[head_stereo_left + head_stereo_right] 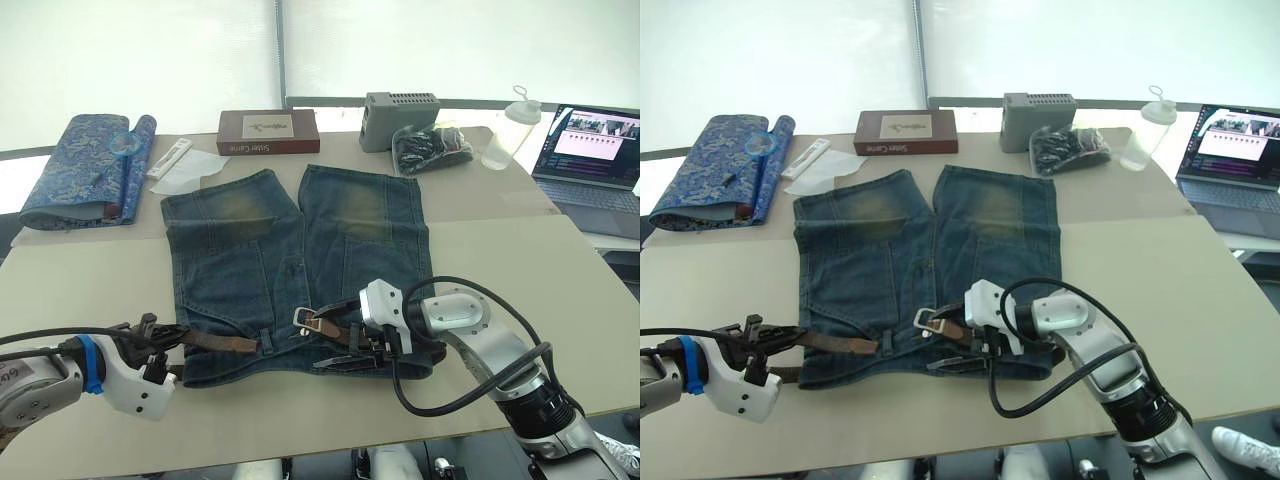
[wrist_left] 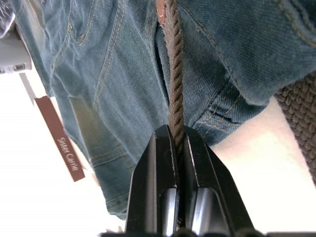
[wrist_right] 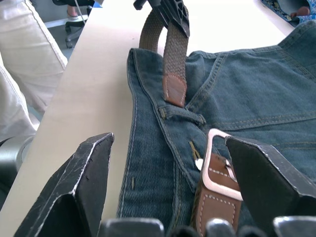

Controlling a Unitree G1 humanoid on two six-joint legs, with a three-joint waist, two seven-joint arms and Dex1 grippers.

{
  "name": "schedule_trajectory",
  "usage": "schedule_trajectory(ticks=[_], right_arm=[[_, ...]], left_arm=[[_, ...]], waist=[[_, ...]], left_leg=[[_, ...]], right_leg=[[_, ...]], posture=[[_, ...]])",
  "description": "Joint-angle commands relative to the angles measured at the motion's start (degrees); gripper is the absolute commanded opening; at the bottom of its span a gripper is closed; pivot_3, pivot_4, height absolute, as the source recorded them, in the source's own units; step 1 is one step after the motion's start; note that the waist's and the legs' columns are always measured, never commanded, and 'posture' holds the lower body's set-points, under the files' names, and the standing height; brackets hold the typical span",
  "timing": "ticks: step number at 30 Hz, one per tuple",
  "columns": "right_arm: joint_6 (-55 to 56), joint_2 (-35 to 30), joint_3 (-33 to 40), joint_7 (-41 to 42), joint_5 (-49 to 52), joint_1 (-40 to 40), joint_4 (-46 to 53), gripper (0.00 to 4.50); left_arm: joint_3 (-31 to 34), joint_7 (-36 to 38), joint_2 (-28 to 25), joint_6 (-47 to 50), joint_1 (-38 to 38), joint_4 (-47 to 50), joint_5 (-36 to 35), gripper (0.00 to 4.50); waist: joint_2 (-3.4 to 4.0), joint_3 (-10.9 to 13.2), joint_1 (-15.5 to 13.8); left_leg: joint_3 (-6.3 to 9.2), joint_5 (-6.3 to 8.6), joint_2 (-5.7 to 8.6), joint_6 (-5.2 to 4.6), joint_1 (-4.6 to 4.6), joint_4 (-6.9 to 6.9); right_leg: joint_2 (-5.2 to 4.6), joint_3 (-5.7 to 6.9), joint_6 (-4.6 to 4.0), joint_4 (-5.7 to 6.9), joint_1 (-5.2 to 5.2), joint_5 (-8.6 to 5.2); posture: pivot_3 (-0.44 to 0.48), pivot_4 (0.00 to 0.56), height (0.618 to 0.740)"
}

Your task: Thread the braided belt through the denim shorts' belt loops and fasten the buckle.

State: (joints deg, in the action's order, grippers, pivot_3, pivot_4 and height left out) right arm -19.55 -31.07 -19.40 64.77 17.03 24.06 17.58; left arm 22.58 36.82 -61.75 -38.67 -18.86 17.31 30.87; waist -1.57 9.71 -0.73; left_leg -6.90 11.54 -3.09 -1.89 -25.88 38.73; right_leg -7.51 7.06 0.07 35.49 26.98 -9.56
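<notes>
Near the tabletop's front edge, the left gripper (image 1: 150, 345) is clamped on the belt (image 1: 215, 341) at the shorts' (image 1: 290, 270) left waist. The buckle (image 1: 305, 319) lies mid-waistband; the right gripper (image 1: 340, 340) straddles it, jaws apart.

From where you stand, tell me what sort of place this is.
Probably an office or lab used for robot trials: a wide table by shaded windows, an open laptop to the right, and shorts laid out with a belt.

Brown box (image 1: 268, 131) at my tabletop's far edge, label reads "Sister Carrie" as far as I can tell.
</notes>
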Motion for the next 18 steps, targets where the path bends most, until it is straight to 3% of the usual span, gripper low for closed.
schedule_trajectory(ticks=[1, 12, 18], right_arm=[[0.5, 0.1, 1.3, 0.0, 1.2, 0.6, 1.2, 4.02], [0.0, -0.1, 1.9, -0.7, 1.5, 0.3, 1.7, 4.02], [-0.5, -0.1, 1.6, -1.2, 2.0, 0.1, 3.4, 4.02]], left_arm=[[-0.4, -0.7, 0.4, 0.6, 1.1, 2.1, 1.3, 0.01], [-7.9, 1.2, 4.6, 8.9, 8.1, 7.3, 2.7, 0.01], [-9.0, 3.8, 8.1, 14.6, 4.6, 12.5, 1.4, 0.01]], waist=[[0.0, 0.0, 0.0], [0.01, 0.0, -0.1], [0.01, 0.0, 0.1]], left_leg=[[0.0, 0.0, -0.02, 0.0, 0.0, 0.04], [-0.01, 0.0, -0.07, 0.0, 0.02, 0.17], [-0.01, 0.0, -0.09, 0.0, 0.02, 0.19]], right_leg=[[0.0, 0.0, -0.04, 0.03, 0.0, -0.02], [0.0, -0.03, -0.03, 0.33, 0.04, -0.02], [0.02, -0.03, 0.02, 0.36, 0.03, 0.01]], posture=[[0.0, 0.15, 0.709], [0.0, 0.15, 0.709], [0.0, 0.15, 0.709]])
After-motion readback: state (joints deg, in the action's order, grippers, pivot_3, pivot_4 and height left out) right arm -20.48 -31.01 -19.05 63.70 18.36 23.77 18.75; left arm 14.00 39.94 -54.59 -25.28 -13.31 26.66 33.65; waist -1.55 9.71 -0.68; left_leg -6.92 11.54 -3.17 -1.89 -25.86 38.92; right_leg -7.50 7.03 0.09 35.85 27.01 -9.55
